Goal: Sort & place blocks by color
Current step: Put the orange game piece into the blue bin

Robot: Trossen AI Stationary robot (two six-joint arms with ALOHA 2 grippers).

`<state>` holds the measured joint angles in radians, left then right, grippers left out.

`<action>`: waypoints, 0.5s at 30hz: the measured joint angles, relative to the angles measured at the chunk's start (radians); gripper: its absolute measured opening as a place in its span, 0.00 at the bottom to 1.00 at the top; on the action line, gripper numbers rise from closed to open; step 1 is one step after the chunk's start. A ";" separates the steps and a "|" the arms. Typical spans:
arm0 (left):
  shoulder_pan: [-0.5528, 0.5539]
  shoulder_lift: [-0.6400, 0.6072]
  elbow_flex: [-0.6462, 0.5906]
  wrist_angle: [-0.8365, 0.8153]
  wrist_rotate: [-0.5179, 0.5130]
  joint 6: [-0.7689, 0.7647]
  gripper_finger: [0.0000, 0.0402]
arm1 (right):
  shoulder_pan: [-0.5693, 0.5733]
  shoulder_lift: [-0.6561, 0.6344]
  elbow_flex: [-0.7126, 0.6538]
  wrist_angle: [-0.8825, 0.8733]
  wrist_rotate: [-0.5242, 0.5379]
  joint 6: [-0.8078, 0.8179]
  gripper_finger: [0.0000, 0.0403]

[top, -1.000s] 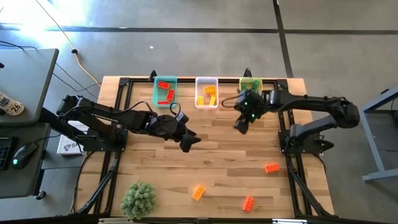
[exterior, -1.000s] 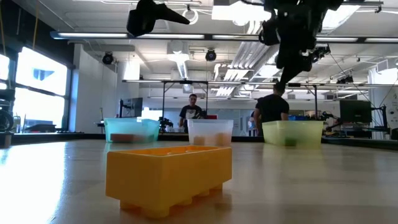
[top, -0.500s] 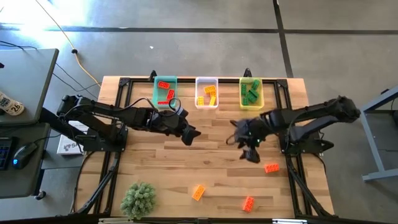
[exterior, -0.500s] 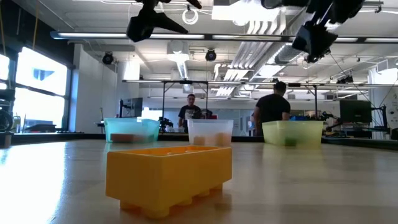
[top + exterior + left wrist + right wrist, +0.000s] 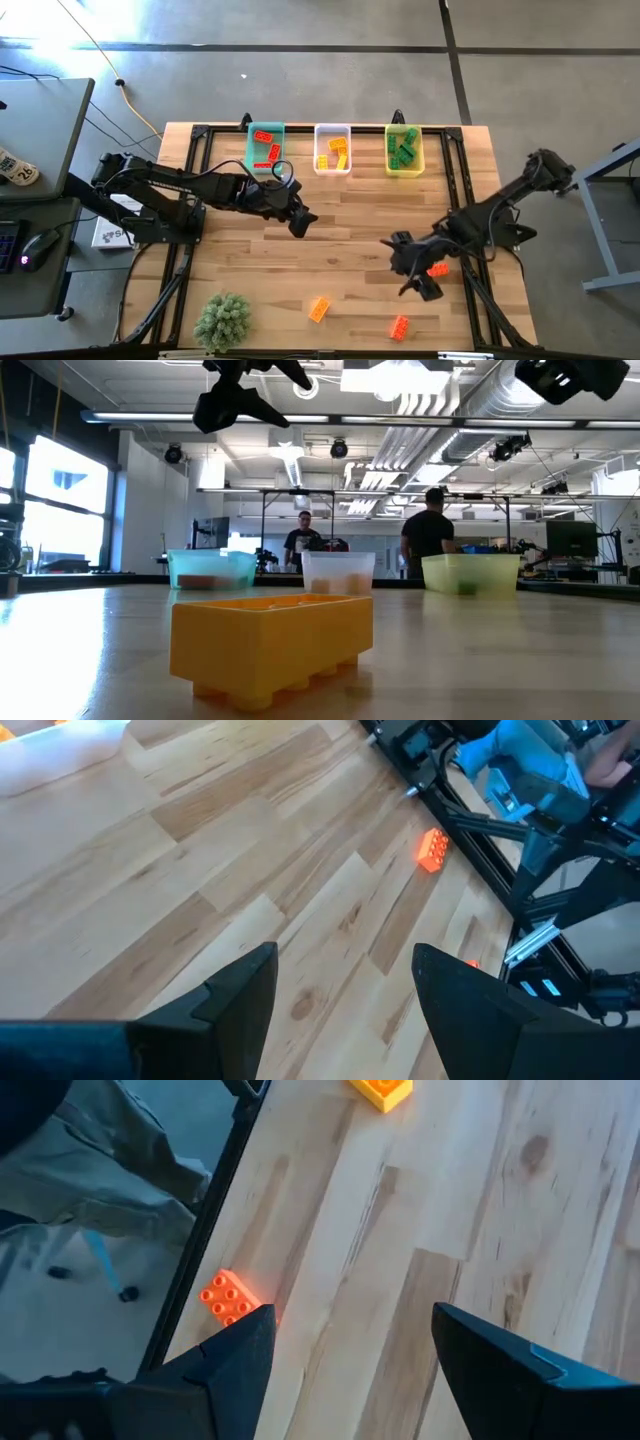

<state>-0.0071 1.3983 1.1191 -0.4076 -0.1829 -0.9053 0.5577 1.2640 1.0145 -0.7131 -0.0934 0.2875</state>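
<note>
Most blocks sit sorted in three bins at upper centre. Three blocks remain on the tabletop, lower right. Right end effector hovers open near them; left end effector waits open, centre-left.

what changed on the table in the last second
The right gripper, open and empty, swung from over the yellow bin at the back down toward the near right, beside a red-orange block. The left gripper, open, barely shifted mid-table. The three loose blocks and the bins stayed put.
</note>
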 joint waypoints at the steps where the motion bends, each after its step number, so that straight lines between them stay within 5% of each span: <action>1: 0.000 0.000 0.000 0.000 0.000 0.000 0.55 | 0.015 0.000 0.000 0.008 0.016 -0.001 0.64; 15: 0.000 0.000 0.000 0.000 -0.002 0.018 0.55 | 0.174 0.050 0.000 0.097 0.102 -0.222 0.64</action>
<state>-0.0071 1.3983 1.1191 -0.4072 -0.1848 -0.8875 0.7315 1.3143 1.0145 -0.6158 0.0082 0.0657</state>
